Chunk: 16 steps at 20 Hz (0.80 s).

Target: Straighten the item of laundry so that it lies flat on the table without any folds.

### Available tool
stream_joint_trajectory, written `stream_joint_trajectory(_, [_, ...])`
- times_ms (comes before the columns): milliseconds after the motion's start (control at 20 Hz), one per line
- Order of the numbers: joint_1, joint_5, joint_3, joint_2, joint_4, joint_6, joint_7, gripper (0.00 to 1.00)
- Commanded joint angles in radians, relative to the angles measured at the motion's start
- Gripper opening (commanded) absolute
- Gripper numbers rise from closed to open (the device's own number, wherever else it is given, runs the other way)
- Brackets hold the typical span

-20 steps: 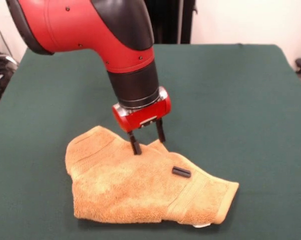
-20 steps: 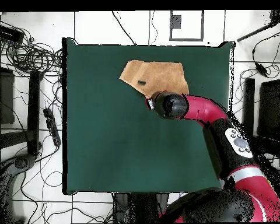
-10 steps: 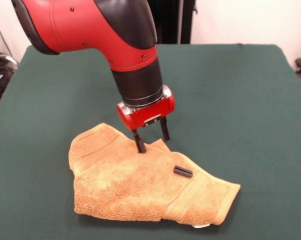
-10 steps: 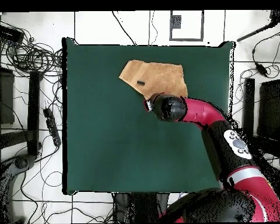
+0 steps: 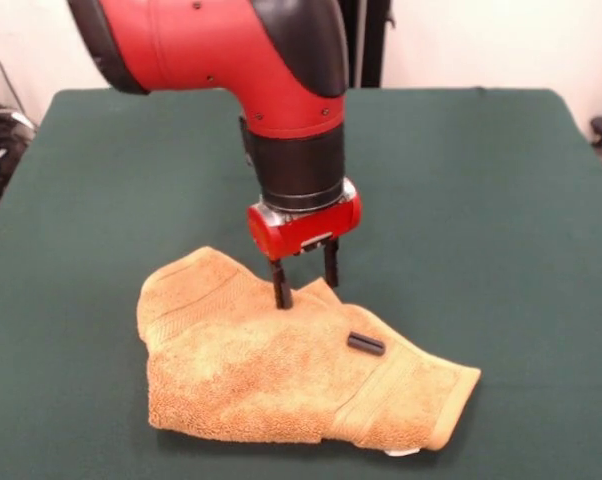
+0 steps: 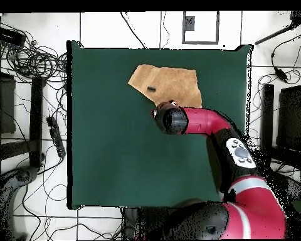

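Note:
The golden-orange towel, the item of laundry [image 5: 281, 375] [image 6: 167, 85], lies folded over itself on the dark green table [image 5: 501, 200] [image 6: 115, 144], with a ribbed band and a small white tag at its far left end. My gripper [image 5: 306, 290] stands open at the towel's near edge. One finger [image 5: 280, 288] rests on the cloth, the other hangs just past the edge. Nothing is held between them. In the overhead view the arm's wrist covers the gripper.
A small black cylinder [image 5: 365, 344] [image 6: 152, 89] lies on top of the towel, just left of my gripper. Cables and equipment crowd the floor [image 6: 27, 75] round the table.
The arm has swung upright and shifted slightly left along the towel's near edge. The towel slid a little with it earlier and now lies still. The gripper stayed open.

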Motion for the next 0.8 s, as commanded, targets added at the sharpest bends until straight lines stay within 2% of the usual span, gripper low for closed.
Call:
stream_joint_trajectory(50, [0.189,-0.033,-0.193,0.139,0.009,-0.075,0.338,1.00])
stream_joint_trajectory(400, [0.247,0.064,-0.328,0.170,0.036,-0.184,0.443,1.00])
stream_joint_trajectory(550, [0.254,0.114,-0.351,0.179,0.048,-0.177,0.461,1.00])
stream_joint_trajectory(800, [0.232,0.144,-0.337,0.184,0.069,-0.201,0.446,1.00])
